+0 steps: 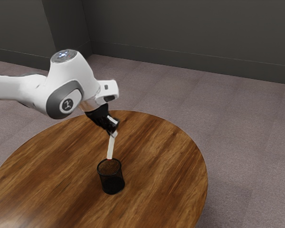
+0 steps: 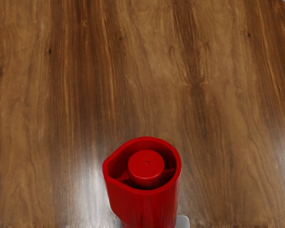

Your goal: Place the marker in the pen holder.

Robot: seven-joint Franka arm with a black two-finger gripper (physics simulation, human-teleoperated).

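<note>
exterior view: holding the marker [image 1: 110, 148] in the gripper [image 1: 113, 132], pinched narrowly between both fingers, lower end by the rim of the pen holder [image 1: 112, 184]. under the pen holder, streaked, glossy brown table [image 1: 166, 159]; well beyond it, mauve-grey carpet [image 1: 242, 137], then dark walls [image 1: 190, 33].

Marker [image 1: 110, 148] white, cap [image 2: 145, 209] red; pen holder [image 1: 112, 184] black; table [image 1: 166, 166] brown, dark-streaked.
</note>
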